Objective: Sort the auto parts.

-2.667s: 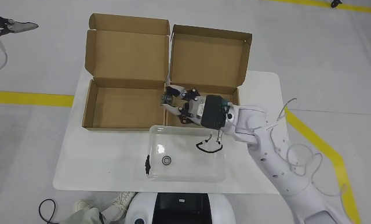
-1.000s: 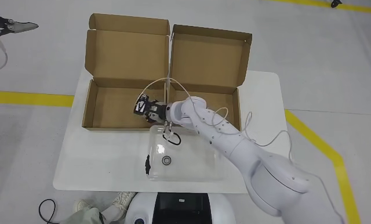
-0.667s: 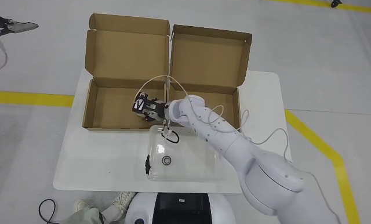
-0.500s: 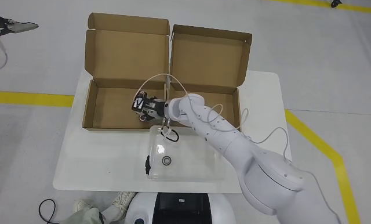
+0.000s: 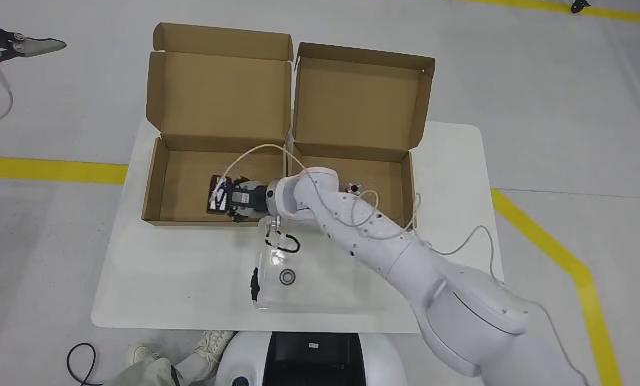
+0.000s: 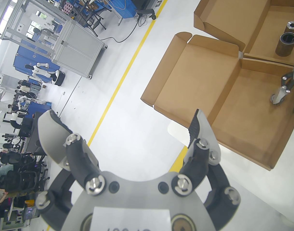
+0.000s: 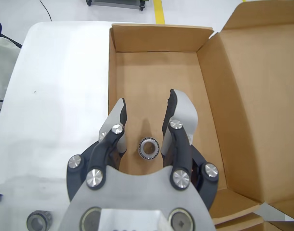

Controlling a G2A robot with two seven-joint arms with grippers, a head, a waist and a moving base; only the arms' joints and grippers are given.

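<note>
Your right gripper hung with its fingers apart above the left cardboard box, which sat at 10 o'clock on the table. The bearing ring lay loose on the box floor well below the fingers, toward the 6 o'clock wall. If you came down crookedly, a finger could have clipped the ring or that wall, rolling the ring or shoving the box.

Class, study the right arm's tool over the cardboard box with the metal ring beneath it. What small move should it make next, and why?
Probably raise the right tool straight up away from the box. Its jaws stand open, and the ring lies on the box floor below them, touching neither, so it looks delivered. A second ring waits in the clear tray.
</note>
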